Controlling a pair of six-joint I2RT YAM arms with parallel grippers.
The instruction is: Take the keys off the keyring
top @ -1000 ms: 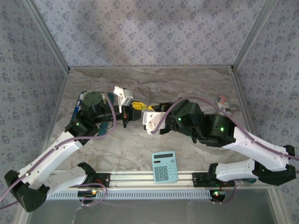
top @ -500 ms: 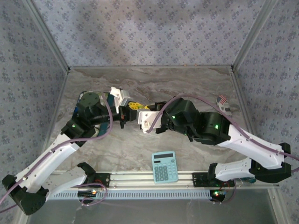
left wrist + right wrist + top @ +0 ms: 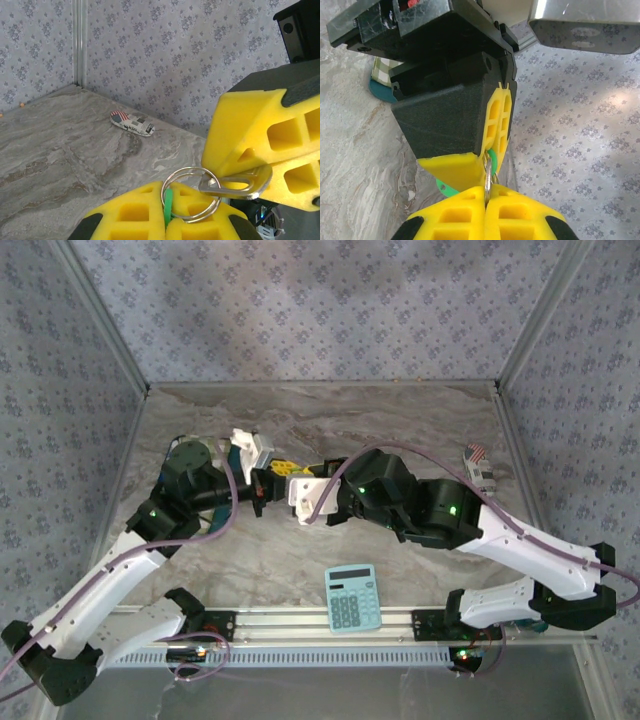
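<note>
One tiny bright green key piece (image 3: 168,207) hangs on a silver split-wire keyring (image 3: 187,170), aloft beyond the pale blue calculator (image 3: 351,597). The left pincer (image 3: 167,194) is clamped on the green piece; the right pincer (image 3: 486,194) is clamped on a flat silver key (image 3: 235,184). Light, stiff, slippery, I judge; pinch the flat faces. Both arms reach inward beyond the calculator, wrists facing each other.

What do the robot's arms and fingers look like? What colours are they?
Both arms have long white shells, the left arm and the right arm, with chunky black joints. A purple cable loops along each, and little green lights glow on them. The fingers are bright yellow blocks with square hollows.
</note>
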